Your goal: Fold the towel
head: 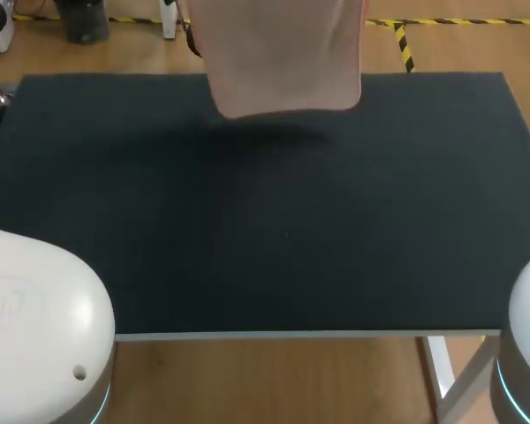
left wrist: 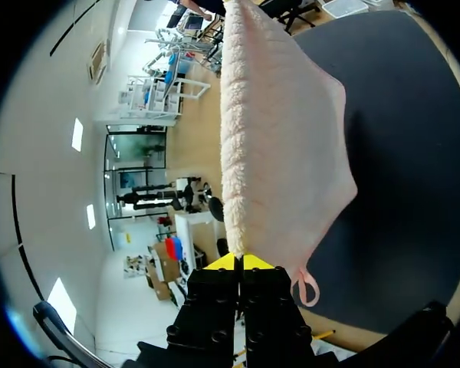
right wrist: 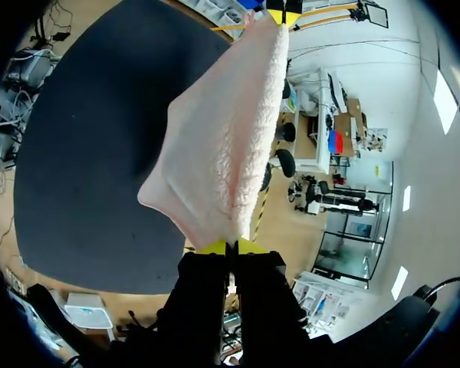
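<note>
A pale pink towel (head: 287,57) hangs in the air above the far edge of the black table (head: 265,230), its lower hem just over the mat. In the left wrist view my left gripper (left wrist: 239,261) is shut on one top corner of the towel (left wrist: 280,146), which stretches away from its yellow tips. In the right wrist view my right gripper (right wrist: 231,246) is shut on the other top corner of the towel (right wrist: 222,146). My left gripper's yellow tips (right wrist: 284,15) show at the towel's far end. A small hanging loop (left wrist: 307,291) dangles beside the left fingers.
The black mat covers the whole tabletop, with its near edge (head: 265,334) in front of me. My two arm bases (head: 35,327) (head: 526,344) stand at the near corners.
</note>
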Motion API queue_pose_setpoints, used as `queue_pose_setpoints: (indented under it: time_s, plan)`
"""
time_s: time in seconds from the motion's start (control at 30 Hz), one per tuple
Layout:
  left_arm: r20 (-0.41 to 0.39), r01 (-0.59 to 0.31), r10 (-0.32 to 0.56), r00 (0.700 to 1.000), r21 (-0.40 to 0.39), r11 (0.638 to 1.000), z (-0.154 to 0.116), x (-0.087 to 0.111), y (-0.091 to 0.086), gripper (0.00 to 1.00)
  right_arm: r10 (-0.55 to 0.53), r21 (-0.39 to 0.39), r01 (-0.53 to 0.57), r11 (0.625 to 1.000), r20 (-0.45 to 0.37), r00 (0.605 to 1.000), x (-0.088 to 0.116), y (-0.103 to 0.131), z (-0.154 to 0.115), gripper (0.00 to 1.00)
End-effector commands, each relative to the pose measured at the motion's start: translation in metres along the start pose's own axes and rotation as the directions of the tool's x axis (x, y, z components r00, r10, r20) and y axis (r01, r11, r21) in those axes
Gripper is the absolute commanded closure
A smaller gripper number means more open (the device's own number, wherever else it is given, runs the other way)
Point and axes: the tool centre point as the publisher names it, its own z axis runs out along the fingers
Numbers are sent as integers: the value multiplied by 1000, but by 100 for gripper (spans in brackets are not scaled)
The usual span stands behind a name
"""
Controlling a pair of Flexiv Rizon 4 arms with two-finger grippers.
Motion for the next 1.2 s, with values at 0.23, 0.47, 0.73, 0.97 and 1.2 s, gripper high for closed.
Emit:
queue_pose_setpoints:
  time_s: [0.23,0.47,0.73,0.97,1.2]
  plan:
    - [-163,14,-7,987,44,999,12,72,-7,100,1,-13,-3,1000,-156,988,60,6,25,100]
    - [-286,27,-5,958,72,997,-1,140,-14,100,16,-37,-28,999,-277,961,121,9,33,100]
    - [-346,28,8,938,101,994,-34,185,-22,100,-10,-69,-13,997,-325,946,169,29,15,100]
    - [-438,27,23,899,106,994,-34,222,-27,100,-5,-91,-35,995,-398,917,209,39,17,100]
    - [-549,43,32,835,124,991,-11,259,-34,100,39,-76,-89,993,-499,866,252,44,39,100]
